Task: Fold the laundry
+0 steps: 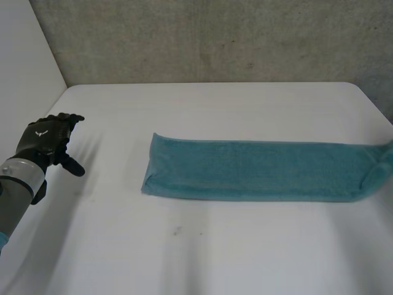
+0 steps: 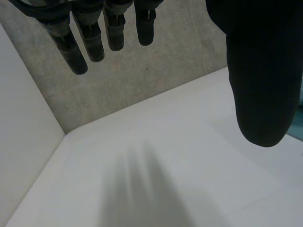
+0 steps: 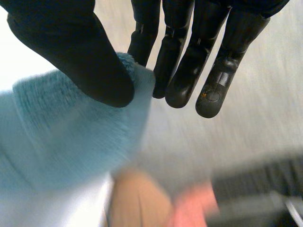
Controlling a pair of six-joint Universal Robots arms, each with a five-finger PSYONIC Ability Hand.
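A teal towel [image 1: 258,171], folded into a long narrow strip, lies across the white table [image 1: 215,252] from its middle to its right edge. The strip's right end is raised a little off the table. In the right wrist view my right hand [image 3: 71,47] pinches that end of the towel [image 3: 61,127], with the thumb on top and the fingers [image 3: 182,71] behind its edge. My left hand [image 1: 46,138] hovers over the table's left side, well away from the towel. Its fingers [image 2: 94,42] are straight and spread, and it holds nothing.
A grey concrete wall [image 1: 215,37] runs behind the table and a white panel [image 1: 24,61] stands at its left. A small dark speck [image 1: 177,231] marks the table in front of the towel. Blurred tan and pink shapes [image 3: 161,203] lie past the table's right edge.
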